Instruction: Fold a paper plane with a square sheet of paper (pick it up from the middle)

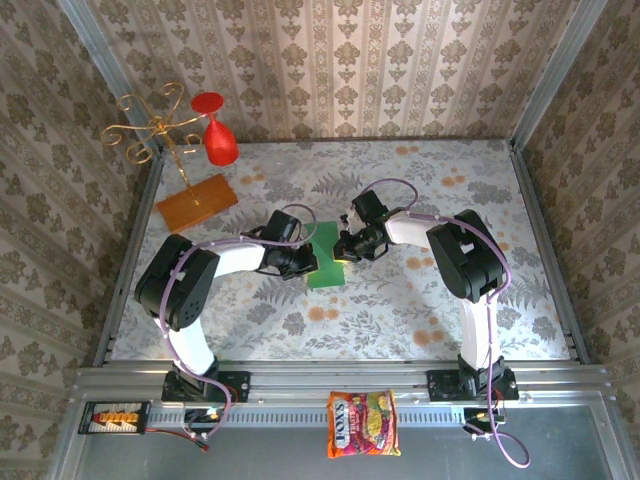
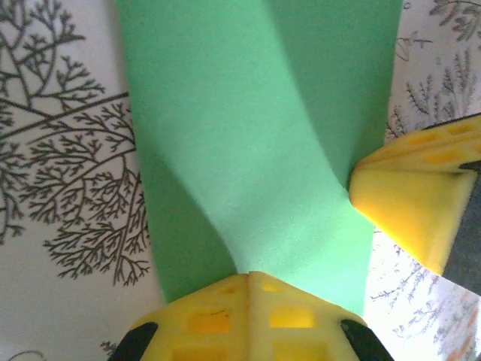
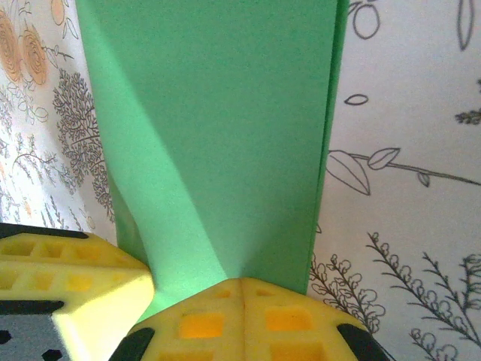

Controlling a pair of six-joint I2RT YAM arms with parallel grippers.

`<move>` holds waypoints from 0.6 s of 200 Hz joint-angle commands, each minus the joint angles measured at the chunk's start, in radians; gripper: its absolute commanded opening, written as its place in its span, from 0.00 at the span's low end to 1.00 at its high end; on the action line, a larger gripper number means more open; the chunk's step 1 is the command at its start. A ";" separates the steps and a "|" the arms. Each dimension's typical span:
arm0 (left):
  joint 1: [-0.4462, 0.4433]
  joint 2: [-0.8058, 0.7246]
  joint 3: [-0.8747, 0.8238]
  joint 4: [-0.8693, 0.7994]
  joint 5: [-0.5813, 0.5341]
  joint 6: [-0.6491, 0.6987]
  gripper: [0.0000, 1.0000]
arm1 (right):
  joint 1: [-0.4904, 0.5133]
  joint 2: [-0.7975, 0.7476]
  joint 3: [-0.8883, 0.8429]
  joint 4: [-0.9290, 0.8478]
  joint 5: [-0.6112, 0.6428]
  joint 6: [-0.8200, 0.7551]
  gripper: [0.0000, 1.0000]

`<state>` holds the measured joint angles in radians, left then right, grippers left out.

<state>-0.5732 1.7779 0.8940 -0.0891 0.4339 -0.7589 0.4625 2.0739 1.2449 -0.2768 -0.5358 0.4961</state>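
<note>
The square sheet of paper (image 1: 326, 270) is bright green and lies folded into a long rectangle on the flowered table (image 1: 480, 190), between the two arms. My left gripper (image 1: 308, 264) is shut on its left edge. In the left wrist view the sheet (image 2: 248, 135) rises in a ridge to the closed left gripper (image 2: 250, 275). My right gripper (image 1: 345, 250) is shut on the opposite edge, and the sheet (image 3: 225, 128) bulges up to its closed tips (image 3: 242, 282). Each wrist view catches the other gripper's yellow fingers (image 2: 413, 195) (image 3: 68, 278) close by. The paper plane is out of view.
An orange-brown board (image 1: 197, 202) lies at the back left. On it stands a gold wire stand (image 1: 150, 125) with a red piece (image 1: 218, 140). A snack packet (image 1: 362, 424) rests on the near rail. Patterned walls close in three sides.
</note>
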 commanded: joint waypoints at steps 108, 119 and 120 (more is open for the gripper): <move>0.033 -0.155 0.010 -0.062 -0.006 0.059 0.00 | -0.016 0.183 -0.130 -0.280 0.352 -0.018 0.00; 0.011 -0.120 0.023 -0.048 0.003 0.050 0.00 | -0.015 0.184 -0.131 -0.278 0.352 -0.019 0.00; 0.009 -0.115 0.024 -0.045 0.005 0.049 0.00 | -0.016 0.184 -0.131 -0.278 0.352 -0.019 0.00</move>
<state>-0.5293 1.6203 0.8665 -0.1707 0.4328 -0.6842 0.4625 2.0739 1.2449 -0.2768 -0.5354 0.4961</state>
